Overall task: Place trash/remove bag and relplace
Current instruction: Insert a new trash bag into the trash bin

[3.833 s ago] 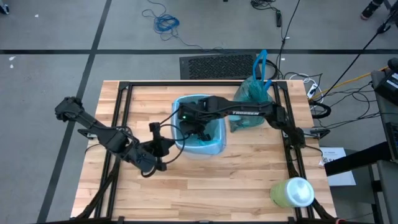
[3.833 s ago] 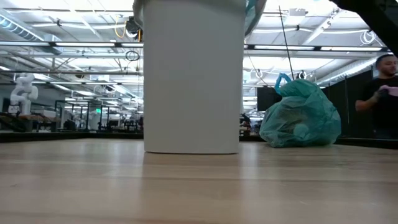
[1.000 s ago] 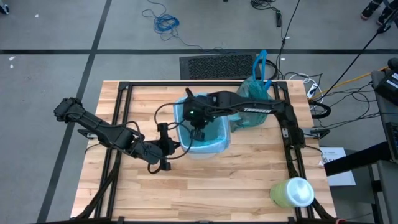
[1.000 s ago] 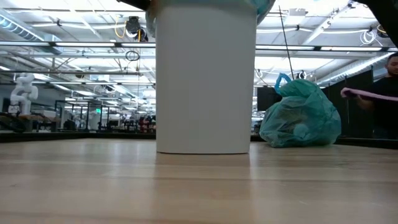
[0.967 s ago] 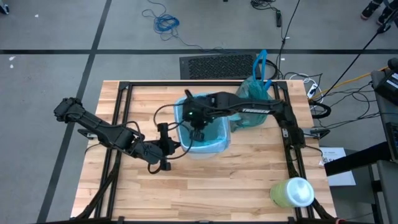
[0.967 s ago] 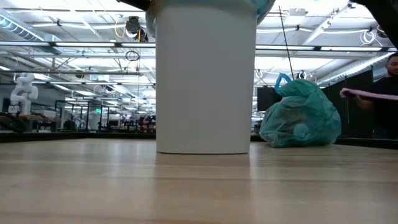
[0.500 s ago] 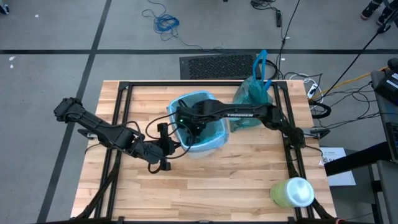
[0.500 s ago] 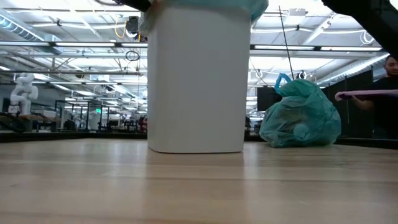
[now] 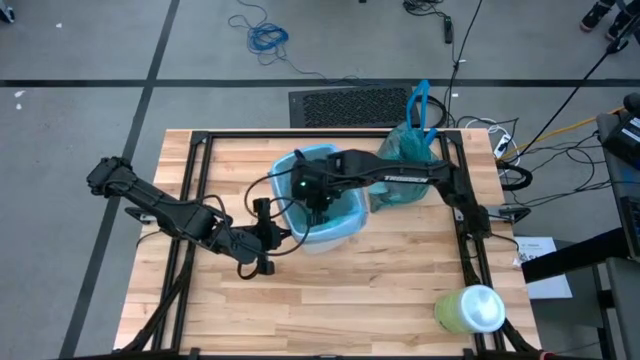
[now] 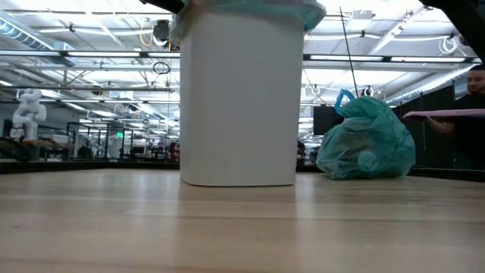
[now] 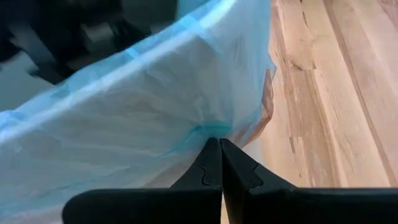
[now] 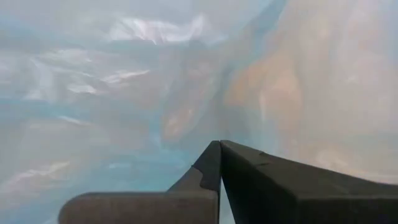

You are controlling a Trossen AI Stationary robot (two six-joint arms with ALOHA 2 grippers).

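So the left gripper (image 9: pixel 268 238) sits near the middle of the tabletop, fingers pinched together on the pale blue bag (image 11: pixel 155 118) where it drapes over the near-left side of the white bin (image 10: pixel 238 98). Next over, the right gripper (image 9: pixel 318 205) is down inside the bin, fingers closed too, surrounded by blue plastic; can't tell if it's actually gripping any. At the far right edge of the tabletop sits the full teal bag (image 9: pixel 403 165), tied off.
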